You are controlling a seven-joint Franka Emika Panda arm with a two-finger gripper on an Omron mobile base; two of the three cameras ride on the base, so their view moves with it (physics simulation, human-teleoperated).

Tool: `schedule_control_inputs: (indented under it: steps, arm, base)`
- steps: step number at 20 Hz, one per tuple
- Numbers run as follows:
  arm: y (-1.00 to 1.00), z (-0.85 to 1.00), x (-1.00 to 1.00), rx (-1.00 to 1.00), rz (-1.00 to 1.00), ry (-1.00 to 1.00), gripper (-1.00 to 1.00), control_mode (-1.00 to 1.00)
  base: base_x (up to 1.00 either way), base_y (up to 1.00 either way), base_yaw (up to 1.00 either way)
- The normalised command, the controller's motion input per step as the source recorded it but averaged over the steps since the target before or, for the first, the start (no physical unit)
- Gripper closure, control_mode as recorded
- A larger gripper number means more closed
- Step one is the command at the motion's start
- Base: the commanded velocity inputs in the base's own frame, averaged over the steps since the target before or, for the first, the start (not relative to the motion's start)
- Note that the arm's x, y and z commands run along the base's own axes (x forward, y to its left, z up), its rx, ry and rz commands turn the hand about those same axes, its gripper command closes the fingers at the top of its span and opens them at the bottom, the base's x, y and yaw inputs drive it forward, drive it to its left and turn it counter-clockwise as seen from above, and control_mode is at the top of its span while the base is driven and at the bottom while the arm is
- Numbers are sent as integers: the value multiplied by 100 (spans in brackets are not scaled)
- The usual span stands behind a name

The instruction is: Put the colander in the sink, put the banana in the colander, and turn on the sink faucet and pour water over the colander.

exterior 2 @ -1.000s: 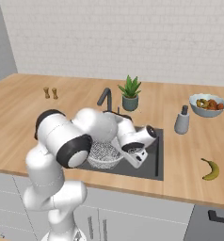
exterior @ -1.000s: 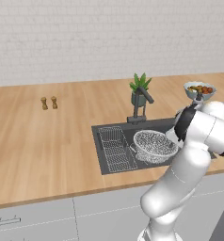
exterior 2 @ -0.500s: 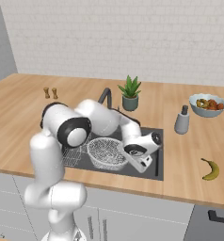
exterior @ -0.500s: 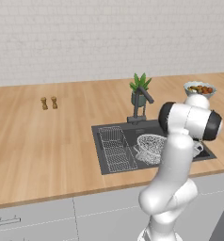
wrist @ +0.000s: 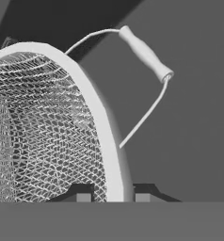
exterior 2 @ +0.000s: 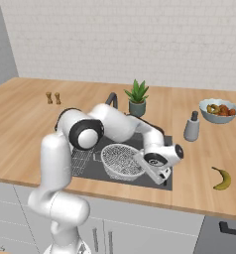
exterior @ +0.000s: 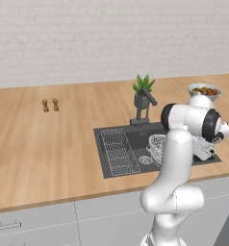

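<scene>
Colander (exterior 2: 121,161) in sink (exterior 2: 159,133) (rim between pincer (wrist: 112,193) tips), banana (exterior 2: 222,178) on counter

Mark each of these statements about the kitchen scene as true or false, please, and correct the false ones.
1. The colander sits in the sink. True.
2. The banana lies inside the colander. False: it lies on the counter, right of the sink.
3. The gripper straddles the colander's rim. True.
4. The fruit bowl stands in the sink. False: it stands on the counter.
</scene>
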Motion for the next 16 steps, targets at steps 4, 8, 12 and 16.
schedule_control_inputs:
  steps: [4,8,12,16]
  arm:
    - [25,-30,0,0,-5,-19,100,-100]
    - [31,-29,0,-3,-13,-13,100,-100]
    - [7,-23,6,-6,-16,-3,100,-100]
    - [0,-5,27,-5,-15,2,100,-100]
  base:
    - [0,0,0]
    - [0,0,0]
    - [0,0,0]
    - [0,0,0]
